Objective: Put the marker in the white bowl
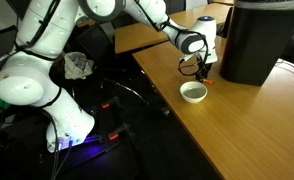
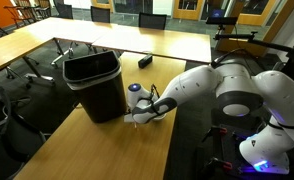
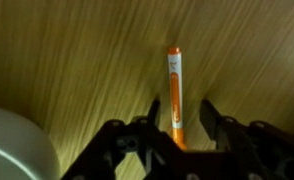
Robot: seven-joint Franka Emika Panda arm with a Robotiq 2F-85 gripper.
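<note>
My black gripper [image 3: 179,112] stands open astride the thin orange-and-white plastic marker [image 3: 175,85] lying on the grainy wooden table [image 3: 77,50], near the small round white bowl [image 3: 12,145]; light, stiff, probably slick, so I'd pinch mid-barrel.

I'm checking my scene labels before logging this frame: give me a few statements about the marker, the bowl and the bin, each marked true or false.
1. The marker lies on the wooden table, between the fingers of the gripper. True.
2. The marker is already in the white bowl. False: the bowl looks empty, and the marker lies on the table apart from it.
3. The black bin stands on the table. True.
4. The bowl sits inside the bin. False: it sits on the table, outside the bin.
</note>
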